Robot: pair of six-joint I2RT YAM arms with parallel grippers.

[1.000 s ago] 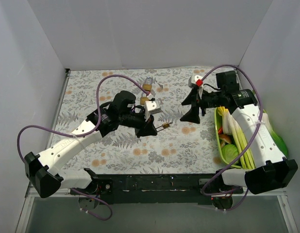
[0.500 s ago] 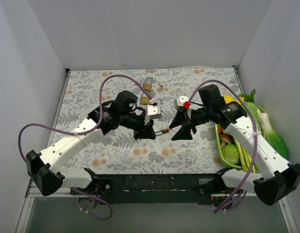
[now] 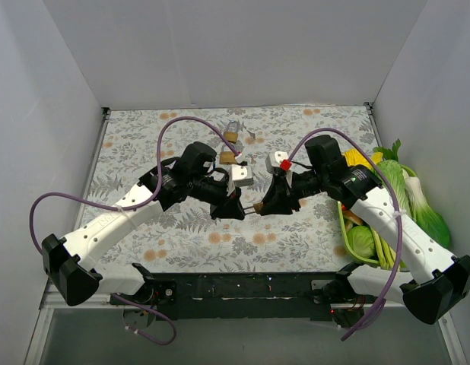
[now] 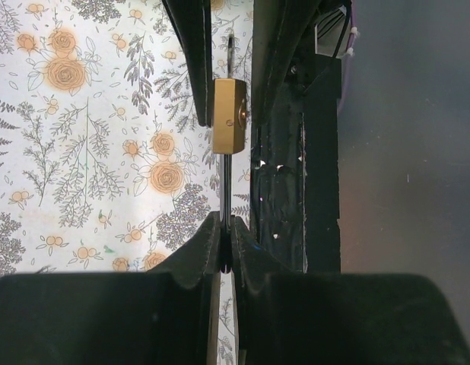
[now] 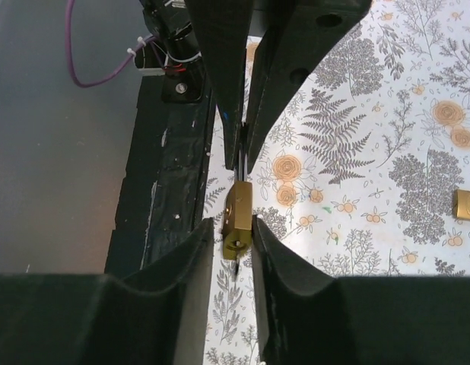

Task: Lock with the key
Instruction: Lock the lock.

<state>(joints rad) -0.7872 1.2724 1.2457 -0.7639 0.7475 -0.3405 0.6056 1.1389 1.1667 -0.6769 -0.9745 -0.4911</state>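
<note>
A small brass padlock (image 3: 255, 206) hangs well above the floral cloth, and my left gripper (image 4: 226, 228) is shut on its steel shackle (image 4: 226, 179). In the left wrist view the padlock body (image 4: 229, 114) points away from me, with the thin key (image 4: 230, 49) sticking out of its far end. My right gripper (image 5: 233, 228) faces it from the other side, its fingers flanking the padlock (image 5: 239, 213). The right finger touches the brass; a sliver of gap shows at the left one. The key (image 5: 235, 270) lies edge-on between the fingers, untouched. Jaws narrow but open.
Two more brass padlocks (image 3: 230, 137) (image 3: 227, 157) lie on the cloth behind the left arm; one padlock (image 5: 467, 205) shows at the right wrist view's edge. A green basket (image 3: 343, 220) of vegetables stands at the right. The black front rail (image 3: 242, 287) runs below the grippers.
My right arm has swung from the back right down to the held padlock, and its jaws have narrowed around it. The left gripper has kept its hold, shifting slightly.
</note>
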